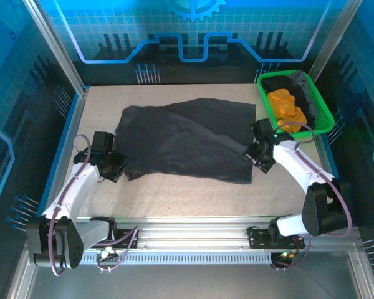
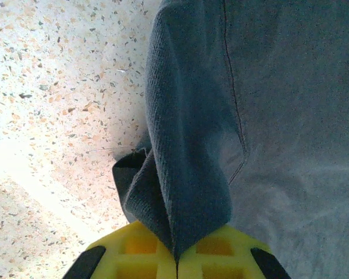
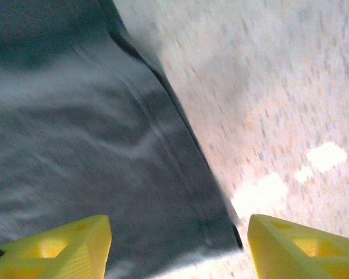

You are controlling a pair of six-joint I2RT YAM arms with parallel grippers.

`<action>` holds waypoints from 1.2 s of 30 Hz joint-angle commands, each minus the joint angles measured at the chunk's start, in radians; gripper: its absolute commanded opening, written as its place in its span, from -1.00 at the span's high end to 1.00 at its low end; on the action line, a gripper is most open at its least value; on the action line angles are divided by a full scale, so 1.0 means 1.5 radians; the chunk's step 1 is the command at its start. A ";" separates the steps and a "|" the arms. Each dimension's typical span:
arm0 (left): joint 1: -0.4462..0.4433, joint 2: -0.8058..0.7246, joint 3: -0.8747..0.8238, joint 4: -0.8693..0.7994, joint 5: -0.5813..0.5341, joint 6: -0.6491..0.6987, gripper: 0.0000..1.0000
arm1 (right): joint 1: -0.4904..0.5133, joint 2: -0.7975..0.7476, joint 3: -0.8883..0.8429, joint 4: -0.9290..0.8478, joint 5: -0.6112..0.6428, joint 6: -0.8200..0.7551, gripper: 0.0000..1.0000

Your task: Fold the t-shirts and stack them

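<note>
Charcoal t-shirt [image 1: 187, 140] spread out on bench [image 1: 174, 199] | left pincer [image 1: 112, 167] clenched on its left edge | right pincer [image 1: 260, 156] released, fingers wide over the shirt's right corner, perhaps just above it, view blurred | orange t-shirt [image 1: 285, 109] in green basket [image 1: 325, 111]

The counter [image 1: 174, 193] is a pale, speckled stone-like slab with a blue border. A large charcoal t-shirt [image 1: 187, 140] lies directly on it, spread across the middle from the left side almost to the right. The shirt is mostly flat but rumpled, with shallow folds running through it. Its near left corner is bunched and raised off the surface, and its right hem lies flat on the speckled top. A green basket [image 1: 326, 112] stands at the far right corner, apart from the shirt.
</note>
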 commanded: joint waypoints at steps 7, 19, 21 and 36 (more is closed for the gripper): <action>-0.008 0.006 0.037 -0.018 0.001 0.026 1.00 | 0.026 0.040 -0.110 0.041 -0.143 0.097 -0.41; -0.008 0.004 0.034 -0.006 0.002 0.022 1.00 | 0.008 0.173 -0.076 0.136 -0.141 0.090 0.11; -0.008 0.001 0.035 -0.004 0.002 0.022 1.00 | 0.001 0.172 -0.064 0.149 -0.123 0.068 0.28; 0.011 0.092 0.284 0.121 0.003 0.028 1.00 | 0.066 0.084 0.284 0.156 -0.059 -0.146 1.00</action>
